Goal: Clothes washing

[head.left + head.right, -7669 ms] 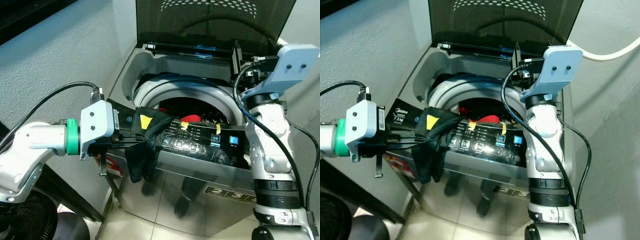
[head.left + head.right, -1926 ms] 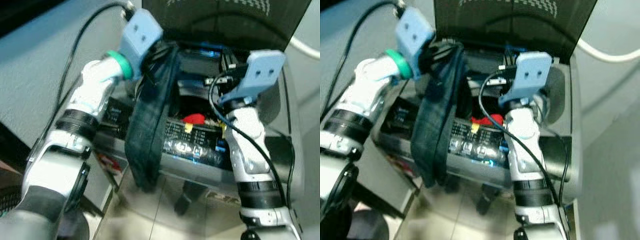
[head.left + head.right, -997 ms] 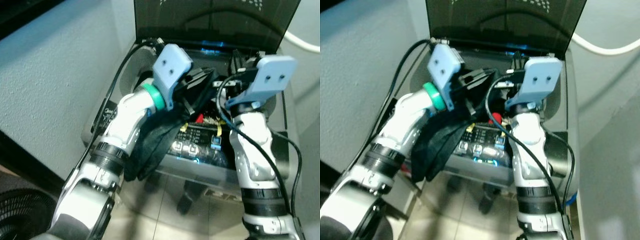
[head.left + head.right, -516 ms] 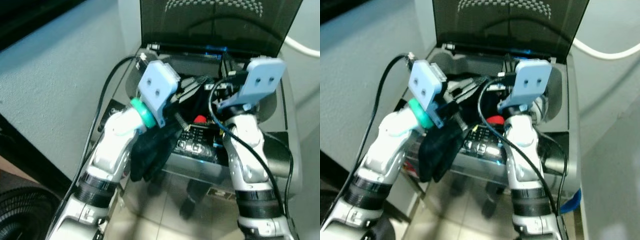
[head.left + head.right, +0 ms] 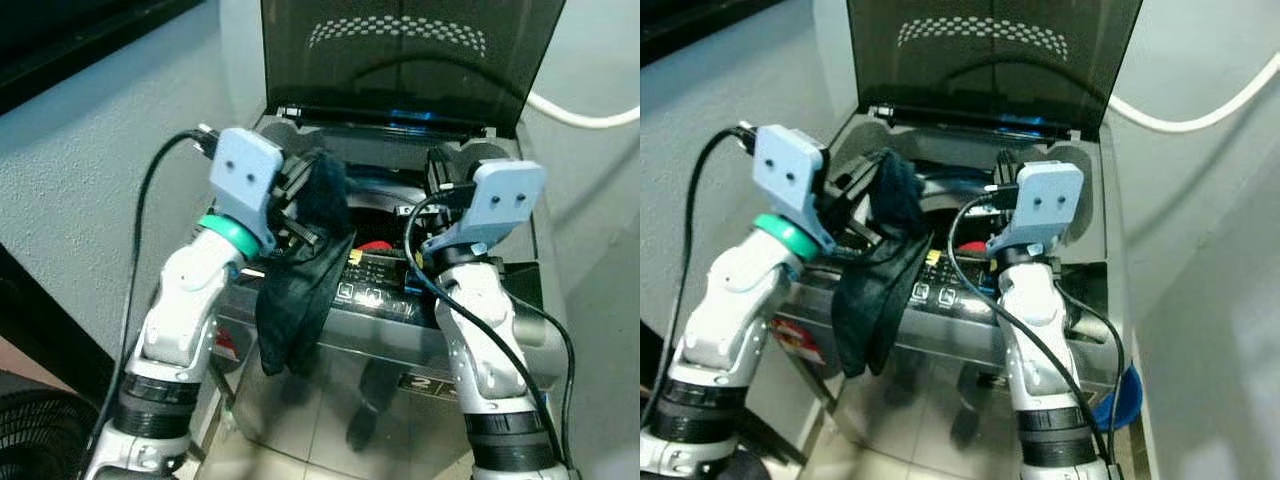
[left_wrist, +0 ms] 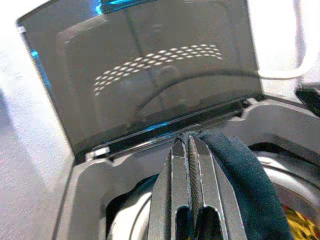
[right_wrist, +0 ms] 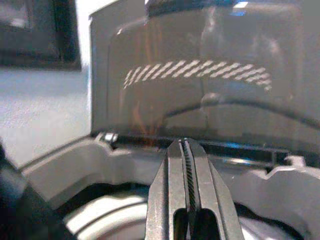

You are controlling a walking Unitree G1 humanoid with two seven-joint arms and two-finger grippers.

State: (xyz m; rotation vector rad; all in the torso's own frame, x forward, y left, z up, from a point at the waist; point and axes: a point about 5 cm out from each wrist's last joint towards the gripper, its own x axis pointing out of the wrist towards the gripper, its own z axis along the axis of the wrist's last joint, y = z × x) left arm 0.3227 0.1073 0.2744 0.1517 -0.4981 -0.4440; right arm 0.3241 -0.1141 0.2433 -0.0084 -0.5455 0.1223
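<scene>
1. Nearest me, the dark garment [image 5: 300,290] hung in a long fold down the front of the washing machine [image 5: 390,330], its lower end dangling past the control panel [image 5: 385,285]. I judged it trailed there because I had gripped it by one end, so the rest had not cleared the front edge.

2. My left end effector [image 6: 190,150] was pinched tight on the top of that garment, fingers pressed together with cloth bunched beside them, held above the left rim of the drum opening [image 5: 385,215]. I judged this height was meant to carry the cloth over the rim and in.

3. My right end effector [image 7: 187,155] was closed on nothing, raised over the right side of the opening, apparently kept clear of the load.

4. Inside the drum, something red [image 5: 372,246] showed; the rest of the load was too dark to tell apart.

5. Farthest back, the smoked lid [image 5: 410,50] stood propped up. My own arms hid much of the drum's interior, and the garment's full shape was unclear.
</scene>
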